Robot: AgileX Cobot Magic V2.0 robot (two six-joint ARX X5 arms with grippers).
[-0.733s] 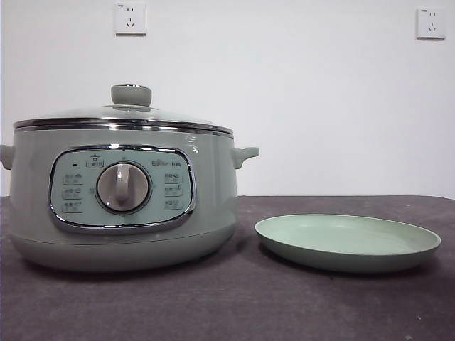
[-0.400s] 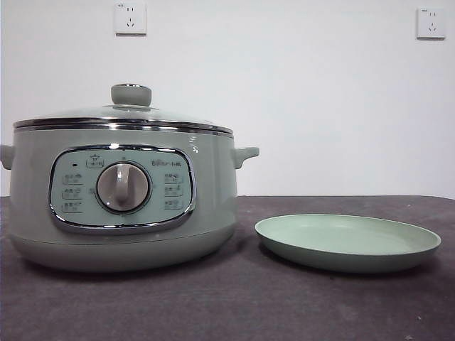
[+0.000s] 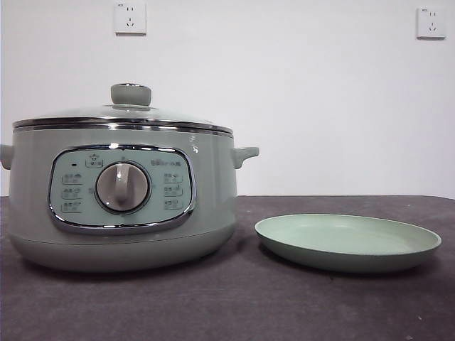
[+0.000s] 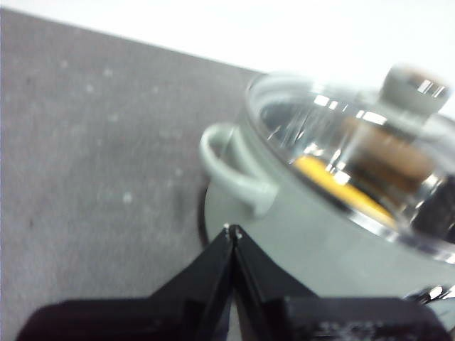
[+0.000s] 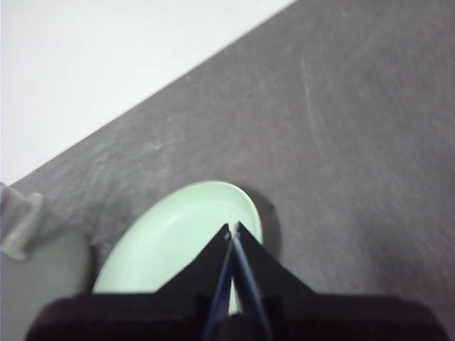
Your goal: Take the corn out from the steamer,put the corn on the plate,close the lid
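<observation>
Left gripper [image 4: 232, 231]: jaws closed, empty, short of steamer [image 3: 121, 195]. Right gripper [image 5: 232, 231]: jaws closed, empty, short of plate [image 3: 348, 243]. Lid [image 3: 122, 117] seated on steamer; corn [image 4: 334, 185] inside, under glass. Dark grey table [image 3: 234, 305]; white wall, two sockets [image 3: 130, 18].

This looks like a plain test room, not a real kitchen: a bare white wall [image 3: 298, 106] with two power sockets [image 3: 130, 18], and a dark grey cloth-covered table [image 3: 234, 298] holding only cookware.

Corn [image 4: 334, 181] blurred behind lid [image 4: 355, 149] glare; steamer [image 3: 121, 192] left handle cut off by front-view edge.
</observation>
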